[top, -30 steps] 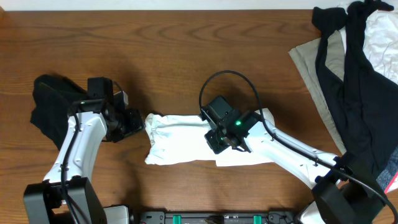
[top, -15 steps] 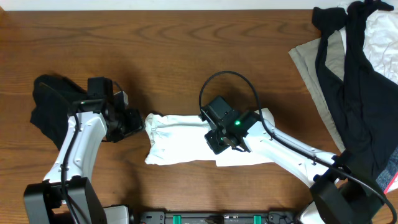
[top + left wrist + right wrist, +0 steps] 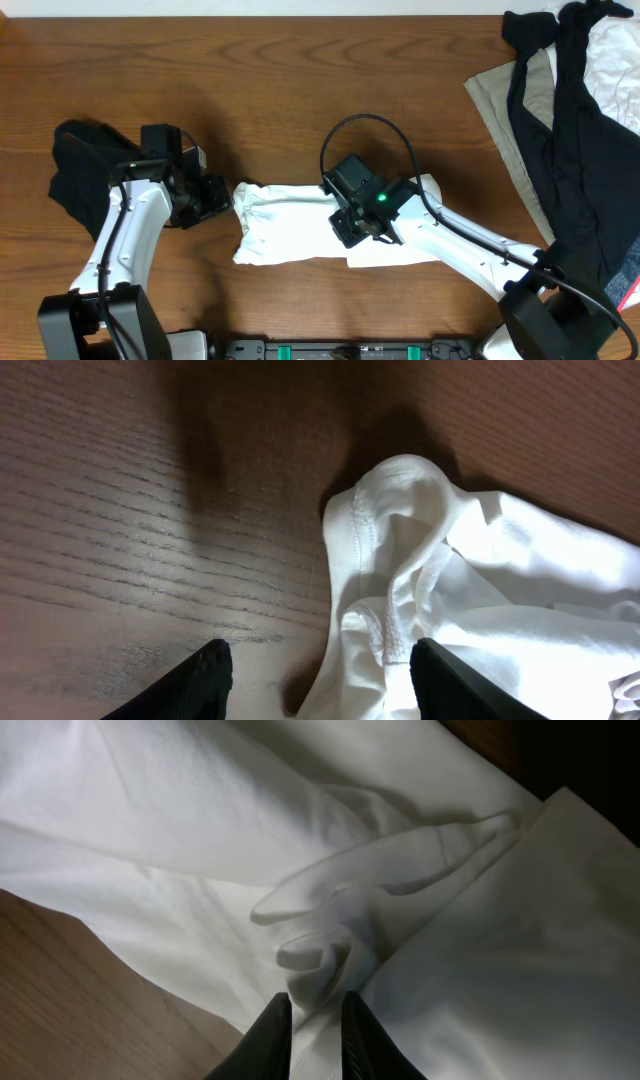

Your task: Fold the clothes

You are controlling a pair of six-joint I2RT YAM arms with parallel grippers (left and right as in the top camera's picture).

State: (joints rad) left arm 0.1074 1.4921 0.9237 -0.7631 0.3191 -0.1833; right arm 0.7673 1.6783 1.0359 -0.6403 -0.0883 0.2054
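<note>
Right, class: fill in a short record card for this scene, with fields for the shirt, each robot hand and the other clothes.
white T-shirt: bunched into a rough strip, mid-table
left hand: open, at the shirt's left end
right hand: nearly shut, empty, just above the shirt
black garment: far left, beside the left arm
clothes pile: black, beige and white pieces, right edge
table: brown wood

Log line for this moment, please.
left gripper: open, at left end of T-shirt | right gripper: nearly shut, empty, over T-shirt | other clothes: heaped at right edge of table
</note>
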